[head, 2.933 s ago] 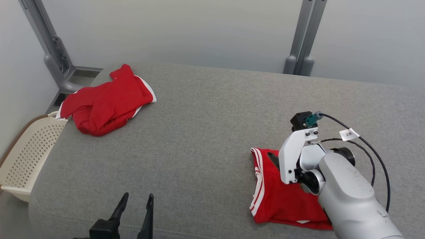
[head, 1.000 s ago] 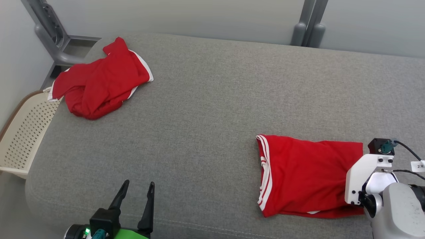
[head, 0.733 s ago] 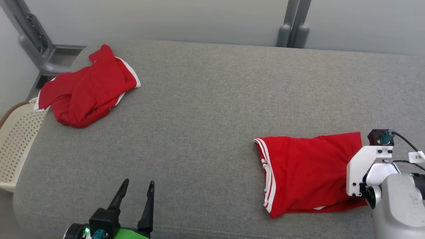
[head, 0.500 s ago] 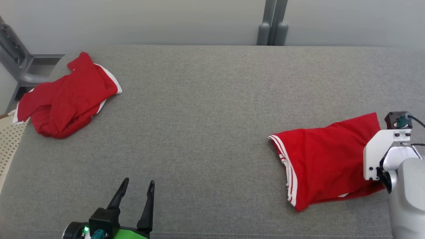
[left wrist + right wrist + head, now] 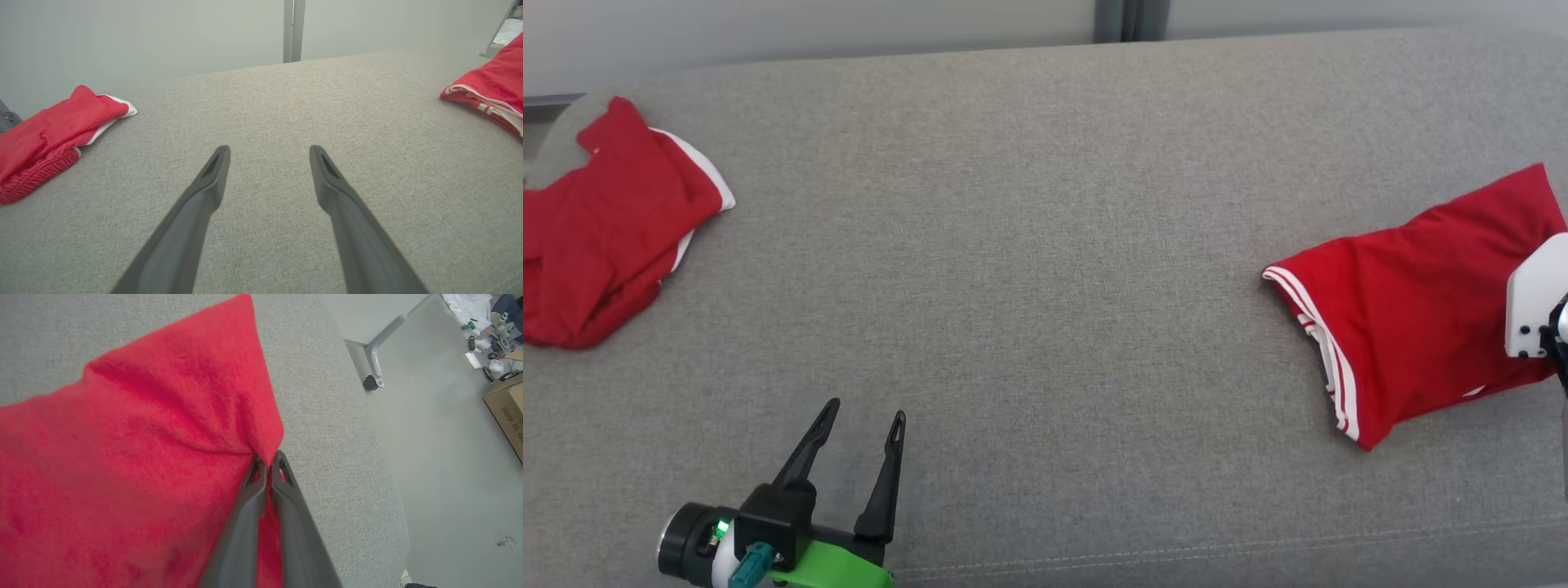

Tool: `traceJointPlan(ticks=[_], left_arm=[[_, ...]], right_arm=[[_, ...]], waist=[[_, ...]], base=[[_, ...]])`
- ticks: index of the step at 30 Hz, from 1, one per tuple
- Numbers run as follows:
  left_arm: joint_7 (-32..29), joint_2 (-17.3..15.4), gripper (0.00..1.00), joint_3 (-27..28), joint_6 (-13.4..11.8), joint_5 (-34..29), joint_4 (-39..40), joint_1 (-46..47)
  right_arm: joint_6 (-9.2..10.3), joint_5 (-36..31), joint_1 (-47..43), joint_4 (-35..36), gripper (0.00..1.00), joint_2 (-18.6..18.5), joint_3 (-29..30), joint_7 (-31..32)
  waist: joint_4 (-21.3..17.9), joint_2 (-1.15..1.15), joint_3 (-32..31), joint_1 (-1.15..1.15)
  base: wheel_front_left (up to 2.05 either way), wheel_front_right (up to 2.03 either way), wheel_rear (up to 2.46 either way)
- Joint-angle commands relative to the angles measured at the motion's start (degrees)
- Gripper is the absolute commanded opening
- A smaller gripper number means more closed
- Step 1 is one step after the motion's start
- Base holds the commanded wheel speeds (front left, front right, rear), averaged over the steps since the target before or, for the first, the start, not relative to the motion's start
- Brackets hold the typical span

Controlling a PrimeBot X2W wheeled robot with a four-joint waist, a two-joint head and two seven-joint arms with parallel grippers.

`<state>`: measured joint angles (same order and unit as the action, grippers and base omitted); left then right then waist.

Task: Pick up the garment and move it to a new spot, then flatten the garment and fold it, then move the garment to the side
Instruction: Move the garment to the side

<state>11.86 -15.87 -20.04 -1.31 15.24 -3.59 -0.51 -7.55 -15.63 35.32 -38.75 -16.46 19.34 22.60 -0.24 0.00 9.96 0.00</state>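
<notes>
The garment (image 5: 1413, 310) is a folded red piece with white stripes along its left edge, lying at the right of the grey cushion (image 5: 1029, 245). It also shows at the right edge of the left wrist view as the red garment (image 5: 490, 94). My right gripper (image 5: 267, 462) is shut, pinching the garment's (image 5: 143, 457) right edge close to the cushion's end; in the head view its white wrist housing (image 5: 1535, 302) covers the grip. My left gripper (image 5: 862, 412) stands open and empty over bare cushion at the lower left, its fingers (image 5: 212, 179) wide apart.
A second red garment (image 5: 596, 229) lies crumpled at the far left of the cushion, also seen in the left wrist view as a red heap (image 5: 49, 130). The cushion's right end drops to a grey floor (image 5: 441, 457) with a metal leg and boxes.
The head camera has swung down and right, shifting the whole picture. The right gripper has dragged the folded garment toward the cushion's right end, tilting it. The left gripper stays open.
</notes>
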Motion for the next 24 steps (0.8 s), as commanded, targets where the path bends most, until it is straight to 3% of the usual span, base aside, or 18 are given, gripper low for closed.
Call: traceJointPlan(ticks=[1, 11, 21, 23, 24], left_arm=[[-0.34, -0.88, 1.0, 0.15, -0.21, -0.41, 0.67, 1.05], [-3.8, -3.17, 1.0, -0.64, -0.15, -2.29, 7.91, 3.94], [-5.4, -4.38, 1.0, -1.42, 0.23, -3.07, 10.59, 5.19], [-5.53, -4.42, 1.0, -1.54, 0.22, -3.02, 10.57, 5.14], [-5.59, -4.39, 1.0, -1.57, 0.13, -2.94, 10.53, 5.19]], right_arm=[[0.12, -0.8, 1.23, -0.25, 0.0, -0.45, 0.35, -0.86], [0.12, -5.54, 7.97, -2.91, 0.0, -3.41, 8.14, -8.35], [0.12, -11.94, 11.03, -5.93, 0.0, -3.83, 18.12, -12.8], [0.12, -13.53, 11.2, -5.92, 0.69, -3.53, 19.13, -14.33], [0.11, -14.25, 11.26, -6.08, 0.71, -3.22, 19.59, -14.97]], waist=[[-3.34, 0.0, 3.59, 0.0], [-6.82, 0.0, 10.76, 0.0], [-6.53, 0.0, 13.86, 0.0], [-6.15, 0.0, 13.73, 0.0], [-5.94, 0.0, 13.56, 0.0]], base=[[0.0, 0.0, 0.0], [0.0, 0.0, 0.0], [0.0, 0.0, 0.0], [0.0, 0.0, 0.0], [0.0, 0.0, 0.0]])
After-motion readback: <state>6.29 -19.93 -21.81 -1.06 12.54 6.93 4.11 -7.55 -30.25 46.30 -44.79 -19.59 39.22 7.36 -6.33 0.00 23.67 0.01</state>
